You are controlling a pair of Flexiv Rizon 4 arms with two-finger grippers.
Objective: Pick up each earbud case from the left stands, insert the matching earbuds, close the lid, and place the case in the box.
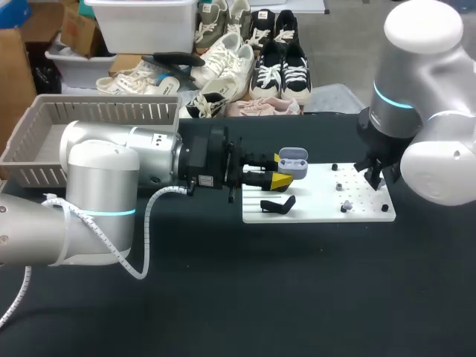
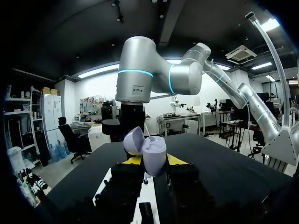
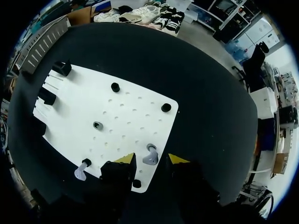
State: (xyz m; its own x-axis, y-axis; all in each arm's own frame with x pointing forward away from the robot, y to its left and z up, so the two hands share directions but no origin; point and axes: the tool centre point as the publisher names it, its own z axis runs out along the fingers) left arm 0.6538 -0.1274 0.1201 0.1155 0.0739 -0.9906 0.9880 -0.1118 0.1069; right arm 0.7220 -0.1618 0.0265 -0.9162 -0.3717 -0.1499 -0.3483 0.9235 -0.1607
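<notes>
Pressure from both yellow tips of our left tool (image 2: 154, 161) pinches the lavender earbud case (image 2: 155, 148) from two sides. The case stands upright with its lid (image 2: 132, 140) swung open toward the far side of the table. We judge it is held this way so the wells face up and stay steady for loading. In the head view the case hangs over the left end of the white board (image 1: 320, 214), just above a black stand (image 1: 277, 204) that carries nothing.

Our right tool (image 3: 151, 161) points down at the board's opposite end with its fingers apart. A lavender earbud (image 3: 150, 154) lies on the board between them. Neither tip seems to touch it yet, though the view there is too tight to be sure. The straddle suits a pinch from both sides.

A second earbud (image 3: 80, 170) lies along the same edge, beside the tool. The grey slatted box (image 1: 97, 111) waits on the counter behind our left arm, which suits that arm for the final drop.
</notes>
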